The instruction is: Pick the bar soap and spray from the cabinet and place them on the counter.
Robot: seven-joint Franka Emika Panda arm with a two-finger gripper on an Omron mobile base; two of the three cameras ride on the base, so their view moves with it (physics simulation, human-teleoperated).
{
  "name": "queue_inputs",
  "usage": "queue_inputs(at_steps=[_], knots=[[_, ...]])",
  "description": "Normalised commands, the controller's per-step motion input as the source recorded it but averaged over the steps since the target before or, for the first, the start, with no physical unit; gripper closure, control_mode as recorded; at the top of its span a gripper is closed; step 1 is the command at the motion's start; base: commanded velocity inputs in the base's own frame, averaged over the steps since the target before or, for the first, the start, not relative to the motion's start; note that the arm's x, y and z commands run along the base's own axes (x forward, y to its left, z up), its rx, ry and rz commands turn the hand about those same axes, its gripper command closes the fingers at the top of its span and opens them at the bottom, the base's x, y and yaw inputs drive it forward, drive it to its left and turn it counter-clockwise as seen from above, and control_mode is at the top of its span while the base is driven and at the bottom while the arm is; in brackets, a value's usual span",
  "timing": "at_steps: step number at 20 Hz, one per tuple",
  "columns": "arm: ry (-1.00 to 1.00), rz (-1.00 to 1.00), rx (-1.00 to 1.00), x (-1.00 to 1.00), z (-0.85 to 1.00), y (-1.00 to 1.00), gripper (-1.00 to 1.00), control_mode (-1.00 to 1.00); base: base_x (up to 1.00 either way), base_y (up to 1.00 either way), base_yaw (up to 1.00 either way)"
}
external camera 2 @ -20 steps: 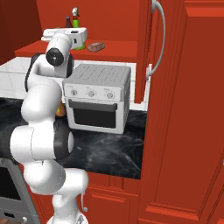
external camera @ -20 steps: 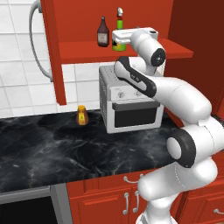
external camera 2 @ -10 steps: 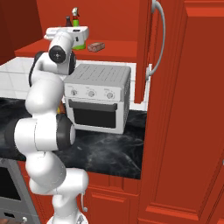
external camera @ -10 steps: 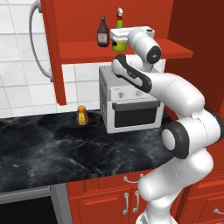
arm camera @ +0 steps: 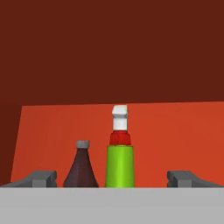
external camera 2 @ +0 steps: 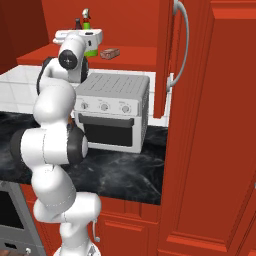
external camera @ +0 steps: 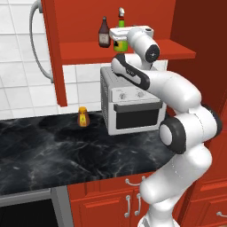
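My gripper (arm camera: 112,179), jaws standing wide apart, is facing the green spray bottle (arm camera: 119,162); its green body looks plain, base hidden.

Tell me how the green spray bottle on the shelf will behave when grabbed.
The spray bottle is tall and slim and stands upright, so an off-centre nudge would probably tip it. Its body looks smooth and round, so it may slip or twist. The brown bottle stands close beside it and could get knocked by the open gripper.
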Motion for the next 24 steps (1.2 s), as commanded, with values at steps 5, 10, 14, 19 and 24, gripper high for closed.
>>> queue_inputs(at_steps=[5, 10, 14, 19, 24], knots=[[0.0, 0.0, 0.0, 0.22, 0.0, 0.0, -1.0, -1.0, 0.0, 0.0, 0.0], [0.0, 0.0, 0.0, 0.2, -0.01, 0.0, -1.0, -1.0, 0.0, 0.0, 0.0], [0.0, 0.0, 0.0, 0.2, -0.03, 0.0, -1.0, -1.0, 0.0, 0.0, 0.0], [0.0, 0.0, 0.0, 0.23, -0.04, 0.0, -1.0, -1.0, 0.0, 0.0, 0.0], [0.0, 0.0, 0.0, 0.24, 0.0, 0.0, -1.0, -1.0, 0.0, 0.0, 0.0]])
